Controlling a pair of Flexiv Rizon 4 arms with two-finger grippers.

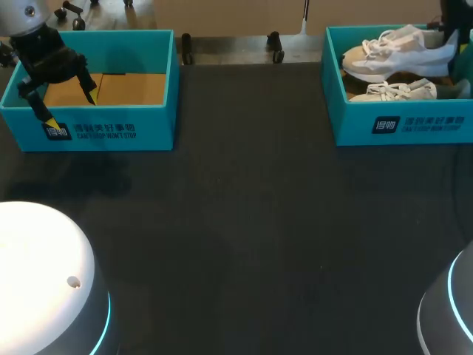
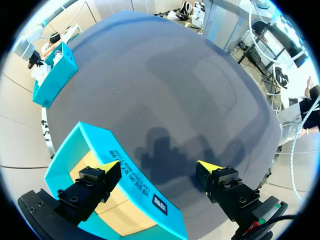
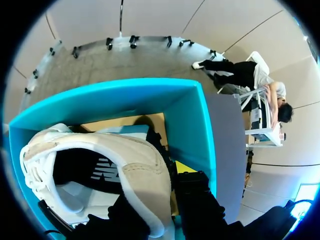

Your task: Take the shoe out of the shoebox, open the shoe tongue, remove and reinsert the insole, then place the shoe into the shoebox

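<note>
Shoe [image 3: 131,167], cream suede, rounded heel

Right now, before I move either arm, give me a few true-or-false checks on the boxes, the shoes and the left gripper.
1. The left shoebox is empty: true.
2. The left gripper holds a shoe: false. It is open above that box's front wall and holds nothing.
3. The right shoebox holds two shoes, an upper shoe and a lower shoe: true.
4. A shoe lies on the table between the boxes: false. Both are in the right shoebox.
</note>
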